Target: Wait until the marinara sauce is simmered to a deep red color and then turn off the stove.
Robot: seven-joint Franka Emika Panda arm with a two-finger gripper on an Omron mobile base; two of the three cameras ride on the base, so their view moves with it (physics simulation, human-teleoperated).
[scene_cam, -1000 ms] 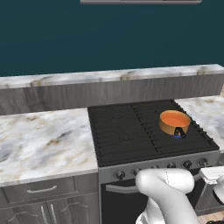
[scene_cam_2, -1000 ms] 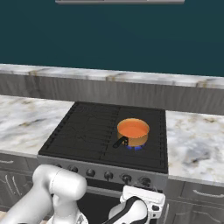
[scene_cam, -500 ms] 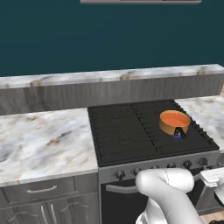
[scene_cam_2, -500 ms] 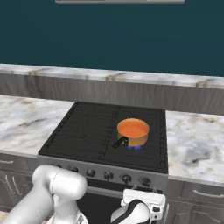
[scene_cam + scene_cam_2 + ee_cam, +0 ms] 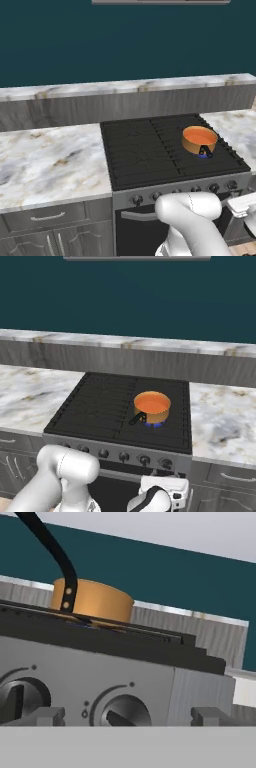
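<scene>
The marinara sauce (image 5: pixel 199 135) is a smooth orange disc in a small copper-tan pot (image 5: pixel 152 408) with a short dark handle, on the right front burner of the black stove (image 5: pixel 145 150). A blue flame (image 5: pixel 154 425) shows under the pot. My gripper (image 5: pixel 128 716) is open, low in front of the stove's grey front panel. It faces a dark knob (image 5: pixel 125 712) straight ahead, and another knob (image 5: pixel 19 697) lies to its left. In the hand view the pot (image 5: pixel 95 602) stands above, with its handle rising to the upper left. Nothing is between my fingertips (image 5: pixel 47 714).
Marble counters (image 5: pixel 50 160) flank the stove on both sides, with a raised ledge (image 5: pixel 125 343) and a teal wall behind. A row of dark knobs (image 5: pixel 122 457) runs along the stove front. Grey drawers (image 5: pixel 47 217) sit under the left counter.
</scene>
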